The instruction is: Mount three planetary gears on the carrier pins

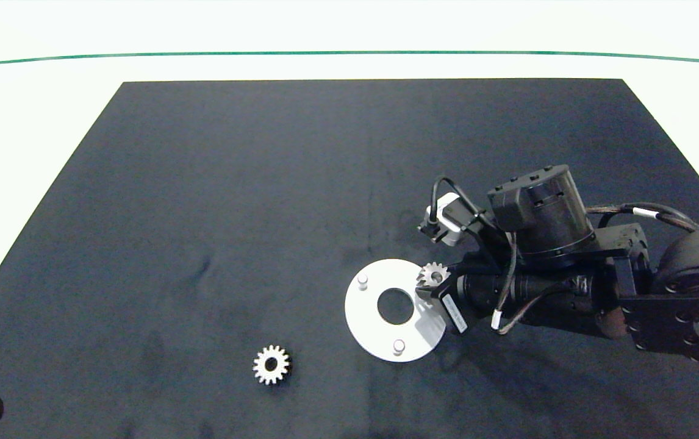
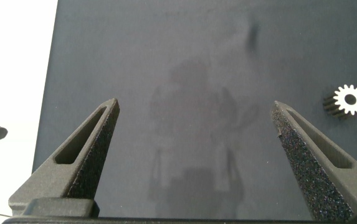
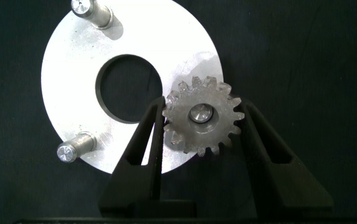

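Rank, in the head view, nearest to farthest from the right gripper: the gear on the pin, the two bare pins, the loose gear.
1. Gear on the pin, between the right gripper fingers.
2. The bare pins, far-left and near: too close to call.
3. Loose gear, on the mat, near-left.

Head camera overhead, far, looking down at counter (image 1: 215, 183). Wrist cameras close, facing down. Head and right wrist share disc (image 1: 380, 329) (image 3: 166, 37).

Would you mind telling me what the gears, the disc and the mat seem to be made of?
The gears look like bare metal, silver-grey with a dull sheen and crisp teeth. The disc looks like pale metal, matt with faint streaks; painted or plastic cannot be ruled out. The mat looks like a dark, soft, non-reflective sheet, perhaps rubber or felt.
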You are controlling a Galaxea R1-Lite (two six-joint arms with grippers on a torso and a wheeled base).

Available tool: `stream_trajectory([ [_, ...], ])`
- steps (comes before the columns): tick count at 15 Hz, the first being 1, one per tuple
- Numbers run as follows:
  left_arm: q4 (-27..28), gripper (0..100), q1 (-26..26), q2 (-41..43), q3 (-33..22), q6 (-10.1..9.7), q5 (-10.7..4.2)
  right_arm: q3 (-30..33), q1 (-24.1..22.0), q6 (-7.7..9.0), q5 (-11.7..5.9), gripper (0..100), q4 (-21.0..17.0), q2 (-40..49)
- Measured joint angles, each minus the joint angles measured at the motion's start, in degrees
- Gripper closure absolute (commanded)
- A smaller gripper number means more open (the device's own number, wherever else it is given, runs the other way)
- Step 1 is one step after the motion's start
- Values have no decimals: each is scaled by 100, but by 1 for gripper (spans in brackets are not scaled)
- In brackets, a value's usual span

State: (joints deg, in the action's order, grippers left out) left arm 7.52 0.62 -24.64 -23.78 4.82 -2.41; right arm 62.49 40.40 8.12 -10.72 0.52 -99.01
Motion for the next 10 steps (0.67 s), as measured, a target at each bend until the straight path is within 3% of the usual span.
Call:
stream_trajectory([
  [7,0,0,-10,2,-2,0,-9,7,-2,-27,-15,0,-55,111],
  [10,0,0,-10,11,-2,0,-11,-9,-52,-44,-74,0,-473,441],
])
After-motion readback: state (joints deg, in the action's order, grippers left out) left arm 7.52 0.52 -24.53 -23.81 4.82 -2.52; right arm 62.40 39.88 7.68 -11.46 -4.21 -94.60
